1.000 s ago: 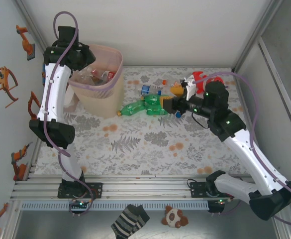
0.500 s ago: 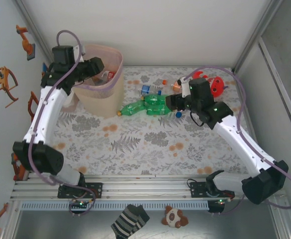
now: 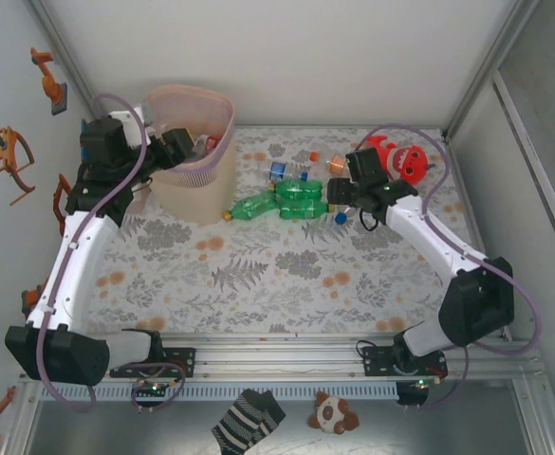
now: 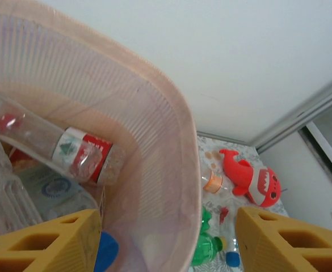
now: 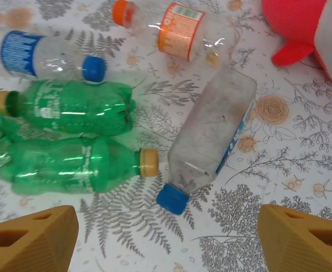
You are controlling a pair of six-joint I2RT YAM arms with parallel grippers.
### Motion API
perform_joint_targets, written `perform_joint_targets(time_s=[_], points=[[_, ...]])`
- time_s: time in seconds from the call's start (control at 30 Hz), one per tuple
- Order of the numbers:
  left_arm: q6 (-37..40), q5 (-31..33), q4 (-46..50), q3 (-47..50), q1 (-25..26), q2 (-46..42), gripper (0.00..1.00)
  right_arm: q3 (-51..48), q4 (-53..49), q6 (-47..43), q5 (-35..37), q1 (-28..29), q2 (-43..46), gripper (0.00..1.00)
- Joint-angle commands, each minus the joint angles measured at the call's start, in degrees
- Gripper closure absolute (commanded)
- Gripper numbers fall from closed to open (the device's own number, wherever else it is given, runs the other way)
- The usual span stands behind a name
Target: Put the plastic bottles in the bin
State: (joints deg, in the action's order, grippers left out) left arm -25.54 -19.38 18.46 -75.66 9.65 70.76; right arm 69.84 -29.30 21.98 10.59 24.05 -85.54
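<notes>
The pale pink bin (image 3: pixel 201 161) stands at the back left with clear bottles inside, one red-labelled (image 4: pixel 80 153). My left gripper (image 3: pixel 175 144) hangs open at the bin's left rim, its jaws astride the bin's wall (image 4: pixel 171 124) with no bottle in them. On the table lie three green bottles (image 5: pixel 69 107) (image 5: pixel 69 167), a clear blue-capped bottle (image 5: pixel 211 133), a blue-labelled one (image 5: pixel 41 54) and an orange-labelled one (image 5: pixel 177 25). My right gripper (image 5: pixel 166 235) is open just above the blue cap and the lower green bottle's yellow cap, touching neither.
A red plush toy (image 3: pixel 400 159) lies at the back right, close behind my right arm. The white enclosure walls stand close behind the bin and along both sides. The flowered tabletop (image 3: pixel 277 275) in front of the bottles is bare.
My left gripper opened and shifted toward the front of the bin. My right wrist came down toward the bottles, and its jaws spread wider.
</notes>
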Motion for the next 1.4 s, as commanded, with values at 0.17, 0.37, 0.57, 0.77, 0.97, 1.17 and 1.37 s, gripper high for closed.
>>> perform_joint_targets(time_s=[0.17, 0.37, 0.57, 0.77, 0.97, 1.17, 1.37], points=[[-2.61, -1.55, -2.08, 4.26, -0.25, -4.47, 0.37, 2.02, 4.83, 8.8, 9.83, -1.82, -9.51, 0.15], [-3.33, -1.35, -2.04, 5.93, -0.26, -5.63, 0.37, 4.52, 4.91, 15.32, 11.76, -3.91, -16.51, 0.14], [-4.23, -2.5, -2.71, 6.53, -0.22, -5.57, 0.38, 6.59, 6.33, 17.07, 10.54, -4.37, -21.66, 0.14], [-4.18, -2.25, -2.39, 6.58, -0.16, -5.98, 0.38, 7.85, 7.12, 19.52, 10.34, -4.53, -25.42, 0.15], [-4.22, -2.16, -2.24, 6.88, -0.16, -6.25, 0.38, 7.93, 8.73, 20.48, 10.06, -4.62, -28.02, 0.19], [-4.19, -1.29, -1.33, 7.13, -0.2, -6.46, 0.38, 8.03, 8.64, 20.63, 10.76, -4.69, -29.25, 0.24], [-4.24, -1.1, -1.4, 7.45, -0.16, -6.72, 0.37, 7.03, 8.61, 20.74, 11.14, -4.72, -28.14, 0.29]])
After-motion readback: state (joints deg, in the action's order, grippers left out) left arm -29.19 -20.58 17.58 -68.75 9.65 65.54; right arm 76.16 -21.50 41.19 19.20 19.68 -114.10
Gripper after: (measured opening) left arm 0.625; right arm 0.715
